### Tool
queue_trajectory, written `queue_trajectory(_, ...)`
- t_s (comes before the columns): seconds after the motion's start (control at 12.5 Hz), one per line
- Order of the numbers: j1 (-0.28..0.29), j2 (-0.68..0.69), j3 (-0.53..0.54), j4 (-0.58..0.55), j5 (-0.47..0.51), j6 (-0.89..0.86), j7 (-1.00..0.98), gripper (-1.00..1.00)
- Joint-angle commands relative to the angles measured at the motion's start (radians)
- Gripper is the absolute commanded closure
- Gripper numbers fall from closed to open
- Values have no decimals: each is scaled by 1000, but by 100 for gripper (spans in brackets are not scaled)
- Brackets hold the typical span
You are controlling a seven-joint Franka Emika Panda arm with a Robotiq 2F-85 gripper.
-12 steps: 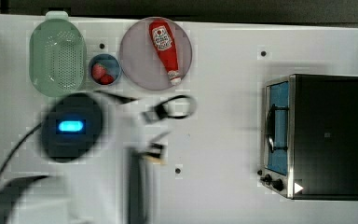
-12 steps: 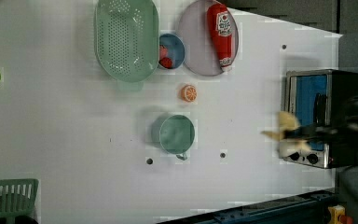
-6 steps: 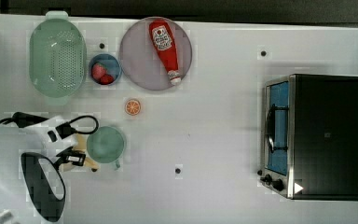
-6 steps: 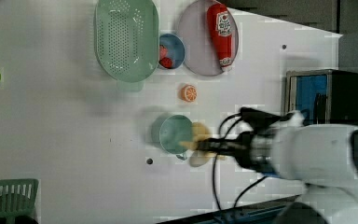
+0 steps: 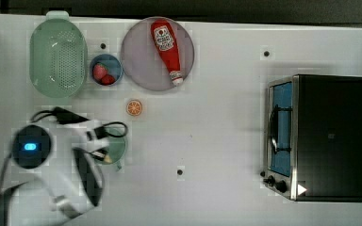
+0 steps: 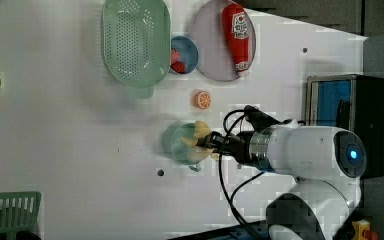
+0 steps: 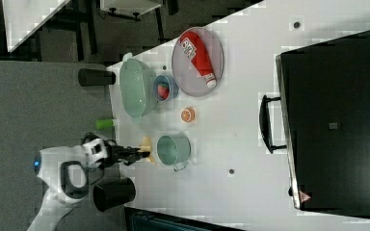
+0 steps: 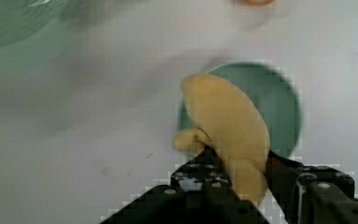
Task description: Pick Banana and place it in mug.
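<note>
The gripper [image 8: 235, 170] was clamped on the banana [image 8: 228, 126], holding it above the mug [image 8: 279, 107]. In the left view the banana [image 6: 200, 142] overlapped the mug's [image 6: 177, 145] right rim, with the gripper [image 6: 211, 142] just to its right. The mug stood on the white desk [image 6: 70, 135], below the orange slice [image 6: 202, 99] and well apart from the colander [image 6: 136, 42], bowl [image 6: 184, 54] and ketchup plate [image 6: 210, 45].

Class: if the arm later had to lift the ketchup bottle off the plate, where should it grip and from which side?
Grip the ketchup bottle from above, across its wide red body. It lies flat on the plate, and the cap end tapers.
</note>
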Motion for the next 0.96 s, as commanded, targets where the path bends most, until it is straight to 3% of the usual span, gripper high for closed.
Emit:
queue_trajectory(0.08, -15, 36, 2, -25, 12, 64, 65, 38)
queue_trajectory(0.16, -15, 52, 2, -33, 12, 78, 65, 34)
queue_trajectory(0.24, -15, 67, 1, -36, 12, 100, 65, 15)
queue_trajectory(0.64, -17, 55, -1, -39, 11, 129, 65, -97)
queue_trajectory(0.96, -24, -57, -17, -15, 16, 98, 65, -100)
